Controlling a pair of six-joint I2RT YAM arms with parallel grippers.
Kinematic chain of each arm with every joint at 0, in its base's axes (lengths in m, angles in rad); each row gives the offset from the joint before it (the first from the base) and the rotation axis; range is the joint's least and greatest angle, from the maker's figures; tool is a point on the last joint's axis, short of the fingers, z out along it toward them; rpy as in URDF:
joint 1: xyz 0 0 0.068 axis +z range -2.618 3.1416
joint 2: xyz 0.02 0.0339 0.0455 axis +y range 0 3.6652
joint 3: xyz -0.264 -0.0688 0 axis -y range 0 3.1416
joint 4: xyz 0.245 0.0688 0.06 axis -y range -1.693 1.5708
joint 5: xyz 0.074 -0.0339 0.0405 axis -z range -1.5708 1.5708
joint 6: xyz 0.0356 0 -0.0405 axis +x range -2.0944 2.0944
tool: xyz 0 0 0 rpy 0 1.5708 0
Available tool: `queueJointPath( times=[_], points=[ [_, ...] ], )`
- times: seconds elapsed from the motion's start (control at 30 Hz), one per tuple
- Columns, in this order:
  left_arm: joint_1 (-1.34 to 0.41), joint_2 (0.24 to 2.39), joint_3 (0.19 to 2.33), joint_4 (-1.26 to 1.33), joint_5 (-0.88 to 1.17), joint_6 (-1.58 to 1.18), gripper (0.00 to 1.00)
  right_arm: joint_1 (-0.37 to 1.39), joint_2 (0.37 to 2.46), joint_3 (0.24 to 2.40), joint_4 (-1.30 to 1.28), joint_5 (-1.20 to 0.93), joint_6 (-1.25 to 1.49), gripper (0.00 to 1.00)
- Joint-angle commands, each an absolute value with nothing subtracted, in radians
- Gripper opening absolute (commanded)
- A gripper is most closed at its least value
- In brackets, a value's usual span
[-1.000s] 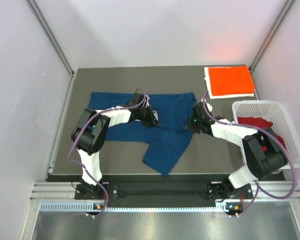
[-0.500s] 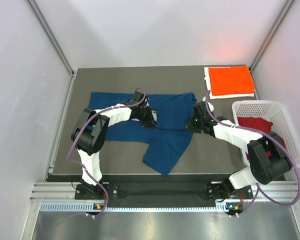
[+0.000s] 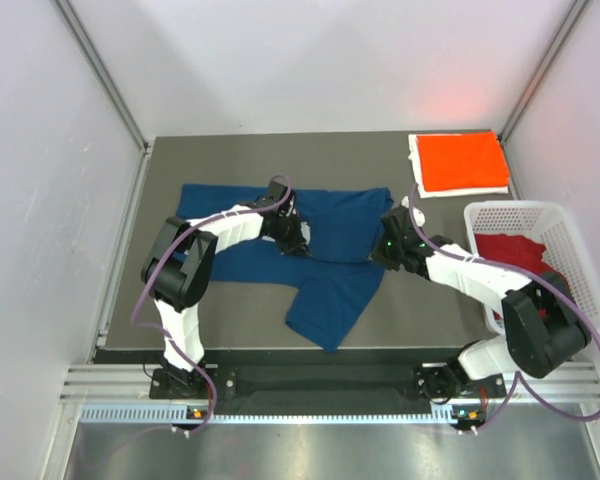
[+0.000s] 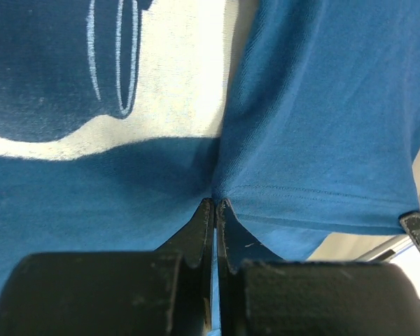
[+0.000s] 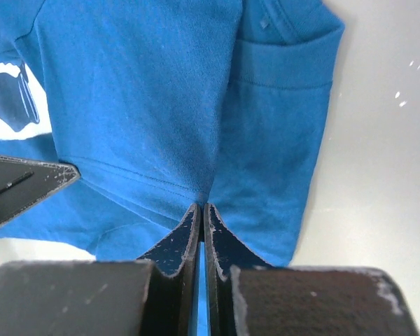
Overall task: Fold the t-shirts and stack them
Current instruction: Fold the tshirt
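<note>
Mid-table, my left gripper point(image 4: 215, 203) and right gripper point(image 5: 199, 206) clamp blue cloth t-shirt point(image 3: 345, 215).
Orange-red cloth shirt point(image 3: 462, 162) lies folded; dark red cloth shirt point(image 3: 510, 247) waits.

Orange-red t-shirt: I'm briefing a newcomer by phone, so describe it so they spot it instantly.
Look at the far right corner of the dark table, just beyond the white basket. The orange-red t-shirt lies there on white cloth, the only one folded into a flat rectangle.
</note>
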State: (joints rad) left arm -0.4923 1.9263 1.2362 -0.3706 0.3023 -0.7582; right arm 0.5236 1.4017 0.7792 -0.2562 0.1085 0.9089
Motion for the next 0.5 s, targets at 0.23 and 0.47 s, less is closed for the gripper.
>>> queueJointPath(
  times=[0.23, 0.47],
  points=[
    [-0.489, 1.901, 1.276, -0.459, 0.225, -0.718, 0.00, 0.581, 1.358, 0.742, -0.282, 0.213, 0.996, 0.00],
    [-0.489, 1.913, 1.284, -0.483, 0.192, -0.715, 0.00, 0.595, 1.365, 0.732, -0.267, 0.219, 1.019, 0.00]
  ],
)
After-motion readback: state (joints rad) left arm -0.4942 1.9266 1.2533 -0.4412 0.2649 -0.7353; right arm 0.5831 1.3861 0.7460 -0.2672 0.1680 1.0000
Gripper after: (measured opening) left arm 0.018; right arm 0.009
